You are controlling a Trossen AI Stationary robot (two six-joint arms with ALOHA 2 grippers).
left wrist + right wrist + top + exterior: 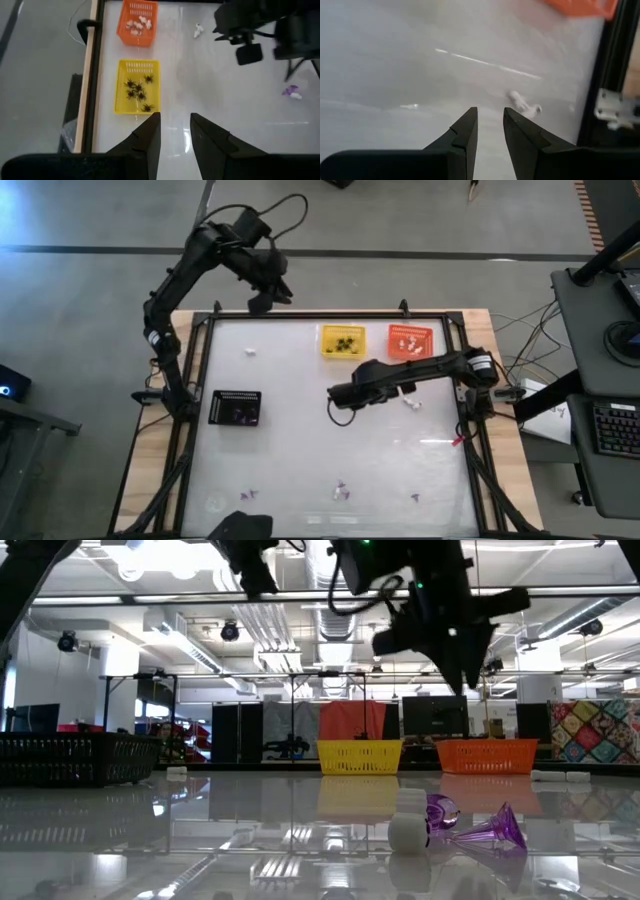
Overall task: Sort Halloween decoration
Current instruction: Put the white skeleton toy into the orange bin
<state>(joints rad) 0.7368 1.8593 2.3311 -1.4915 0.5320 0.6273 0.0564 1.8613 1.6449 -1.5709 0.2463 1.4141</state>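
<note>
The right gripper (489,131) hung released and empty over the table's middle, in front of the orange basket (410,342), a white trinket (524,105) lying ahead of its tips. The left gripper (175,136) hovered parted, holding nothing, above the far edge near the yellow basket (138,86) of black spiders (138,92). Purple pieces (341,489) sat well away, along the near edge.

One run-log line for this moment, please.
left gripper: open, empty, near yellow basket | right gripper: open, empty, near white trinket
</note>
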